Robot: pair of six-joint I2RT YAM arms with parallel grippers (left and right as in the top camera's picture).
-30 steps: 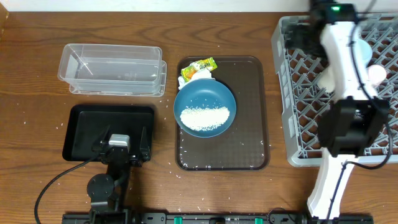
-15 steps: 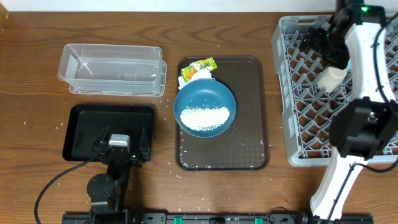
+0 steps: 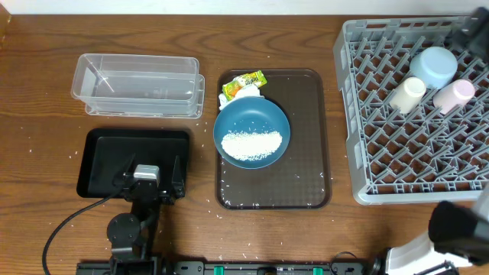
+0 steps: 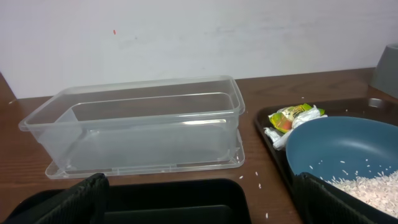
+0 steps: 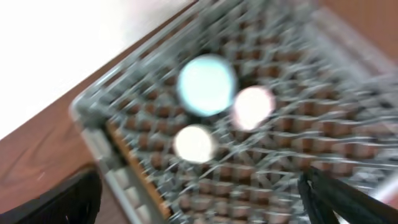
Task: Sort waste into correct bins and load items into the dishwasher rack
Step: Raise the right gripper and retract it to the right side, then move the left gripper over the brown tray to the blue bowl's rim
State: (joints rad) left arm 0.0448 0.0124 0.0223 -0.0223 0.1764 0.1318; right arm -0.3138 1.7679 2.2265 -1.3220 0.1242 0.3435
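Note:
A dark-blue dish [image 3: 252, 122] holding a heap of rice [image 3: 250, 143] sits on the brown tray [image 3: 306, 153]. The yellow-green wrapper [image 3: 244, 80] with white paper lies just behind the dish. The light-blue bowl [image 3: 435, 66], cream cup [image 3: 406, 94] and pink cup [image 3: 454, 95] rest in the grey rack [image 3: 382, 153]. My left gripper [image 3: 150, 169] hovers open and empty over the black tray [image 3: 99, 149], facing the clear tub [image 4: 143, 124]. The right wrist view is blurred. It shows my right gripper [image 5: 199, 205] open and empty above the rack [image 5: 261, 162].
Loose rice grains are scattered on the wooden table around the brown tray and the black tray. The clear tub [image 3: 137, 84] stands behind the black tray. The right arm's base [image 3: 451, 233] is at the bottom right corner.
The right arm has swung up and away from the rack's far side, uncovering the bowl and two cups lying there. The left arm has stayed still.

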